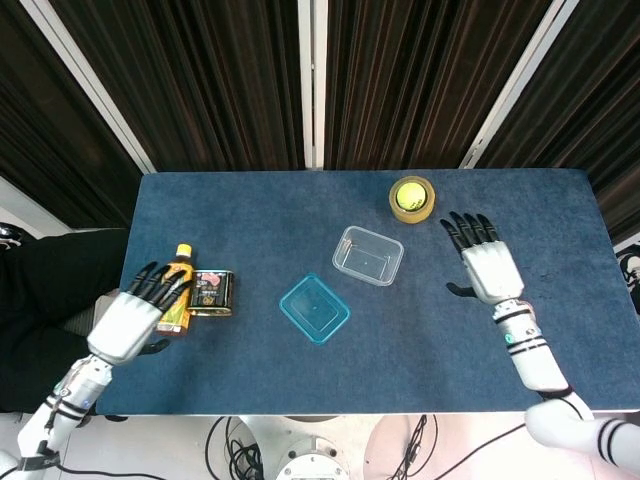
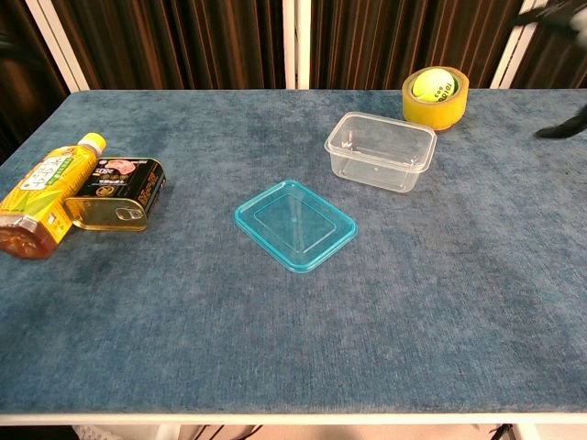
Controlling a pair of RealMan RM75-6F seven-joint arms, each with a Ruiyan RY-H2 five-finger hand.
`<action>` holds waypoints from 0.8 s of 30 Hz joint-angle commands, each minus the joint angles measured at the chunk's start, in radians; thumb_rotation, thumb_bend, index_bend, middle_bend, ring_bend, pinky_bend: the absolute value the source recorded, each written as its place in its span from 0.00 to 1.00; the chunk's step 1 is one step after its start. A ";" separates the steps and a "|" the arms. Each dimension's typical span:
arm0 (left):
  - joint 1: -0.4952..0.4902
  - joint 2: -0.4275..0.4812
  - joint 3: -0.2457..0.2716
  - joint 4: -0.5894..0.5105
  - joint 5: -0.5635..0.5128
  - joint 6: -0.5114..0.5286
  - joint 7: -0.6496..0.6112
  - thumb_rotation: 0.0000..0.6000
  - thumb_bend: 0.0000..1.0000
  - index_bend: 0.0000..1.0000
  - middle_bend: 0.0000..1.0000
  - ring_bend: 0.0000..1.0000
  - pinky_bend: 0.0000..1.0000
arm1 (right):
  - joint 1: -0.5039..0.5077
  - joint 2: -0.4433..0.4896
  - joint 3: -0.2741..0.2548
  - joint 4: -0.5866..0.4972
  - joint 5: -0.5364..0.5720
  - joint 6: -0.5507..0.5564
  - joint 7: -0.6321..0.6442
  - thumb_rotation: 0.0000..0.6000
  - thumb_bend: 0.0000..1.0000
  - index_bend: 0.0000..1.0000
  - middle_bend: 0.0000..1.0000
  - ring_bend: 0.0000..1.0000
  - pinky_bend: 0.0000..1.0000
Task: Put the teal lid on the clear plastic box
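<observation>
Centrally, on the blue table, the teal lid lies flat, just beside and in front of the clear plastic box, which stands upright and uncovered; the two do not touch. Right hand: raised well to the right of the box, fingers spread, holding nothing. Left hand: at the table's left edge, fingers splayed above a lying yellow-capped bottle, empty; contact cannot be judged. A tin can lies against the bottle. Far side: a tape roll with a yellow ball inside.
</observation>
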 commanded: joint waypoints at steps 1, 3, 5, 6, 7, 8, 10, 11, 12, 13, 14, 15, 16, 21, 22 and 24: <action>-0.191 -0.055 -0.065 -0.003 0.004 -0.220 0.012 1.00 0.04 0.16 0.10 0.00 0.00 | -0.137 0.148 -0.046 -0.150 -0.057 0.154 0.018 1.00 0.04 0.00 0.00 0.00 0.00; -0.260 -0.092 -0.088 0.016 -0.021 -0.303 0.019 1.00 0.07 0.19 0.14 0.00 0.01 | -0.169 0.175 -0.060 -0.174 -0.066 0.188 0.020 1.00 0.04 0.00 0.00 0.00 0.00; -0.336 -0.140 -0.107 0.059 -0.045 -0.391 0.038 1.00 0.08 0.18 0.14 0.00 0.01 | -0.201 0.191 -0.072 -0.187 -0.077 0.225 0.034 1.00 0.04 0.00 0.00 0.00 0.00; -0.366 -0.160 -0.113 0.080 -0.055 -0.427 0.050 1.00 0.09 0.17 0.14 0.00 0.01 | -0.213 0.195 -0.076 -0.189 -0.083 0.238 0.045 1.00 0.04 0.00 0.00 0.00 0.00; -0.394 -0.182 -0.120 0.101 -0.069 -0.460 0.063 1.00 0.09 0.16 0.13 0.00 0.01 | -0.223 0.198 -0.080 -0.189 -0.089 0.249 0.056 1.00 0.04 0.00 0.00 0.00 0.00; -0.426 -0.212 -0.128 0.129 -0.089 -0.497 0.079 1.00 0.09 0.14 0.12 0.00 0.01 | -0.234 0.201 -0.084 -0.187 -0.095 0.260 0.069 1.00 0.04 0.00 0.00 0.00 0.00; -0.475 -0.262 -0.136 0.173 -0.123 -0.549 0.088 1.00 0.09 0.12 0.10 0.00 0.01 | -0.249 0.200 -0.089 -0.180 -0.103 0.274 0.082 1.00 0.04 0.00 0.00 0.00 0.00; -0.493 -0.280 -0.137 0.193 -0.134 -0.568 0.091 1.00 0.09 0.10 0.09 0.00 0.01 | -0.253 0.199 -0.091 -0.177 -0.105 0.277 0.085 1.00 0.04 0.00 0.00 0.00 0.00; -0.510 -0.297 -0.138 0.212 -0.144 -0.584 0.094 1.00 0.09 0.08 0.07 0.00 0.01 | -0.256 0.197 -0.093 -0.175 -0.108 0.278 0.088 1.00 0.04 0.00 0.00 0.00 0.00; -0.525 -0.315 -0.138 0.230 -0.154 -0.597 0.097 1.00 0.08 0.07 0.06 0.00 0.01 | -0.259 0.195 -0.094 -0.172 -0.110 0.278 0.091 1.00 0.04 0.00 0.00 0.00 0.00; -0.543 -0.337 -0.137 0.255 -0.165 -0.612 0.099 1.00 0.08 0.05 0.05 0.00 0.01 | -0.262 0.191 -0.096 -0.168 -0.112 0.279 0.095 1.00 0.04 0.00 0.00 0.00 0.00; -0.556 -0.353 -0.137 0.272 -0.175 -0.621 0.099 1.00 0.08 0.05 0.04 0.00 0.01 | -0.265 0.187 -0.098 -0.165 -0.113 0.277 0.099 1.00 0.04 0.00 0.00 0.00 0.00; -0.572 -0.376 -0.136 0.296 -0.186 -0.631 0.097 1.00 0.08 0.05 0.04 0.00 0.01 | -0.268 0.183 -0.102 -0.162 -0.112 0.272 0.104 1.00 0.04 0.00 0.00 0.00 0.00; -0.634 -0.450 -0.135 0.385 -0.224 -0.672 0.085 1.00 0.08 0.03 0.03 0.00 0.00 | -0.284 0.174 -0.107 -0.150 -0.110 0.273 0.113 1.00 0.04 0.00 0.00 0.00 0.00; -0.646 -0.459 -0.133 0.398 -0.230 -0.683 0.086 1.00 0.08 0.03 0.03 0.00 0.00 | -0.287 0.174 -0.106 -0.149 -0.110 0.275 0.117 1.00 0.04 0.00 0.00 0.00 0.00; -0.670 -0.474 -0.125 0.424 -0.245 -0.707 0.092 1.00 0.08 0.03 0.03 0.00 0.00 | -0.294 0.174 -0.105 -0.146 -0.108 0.280 0.123 1.00 0.04 0.00 0.00 0.00 0.00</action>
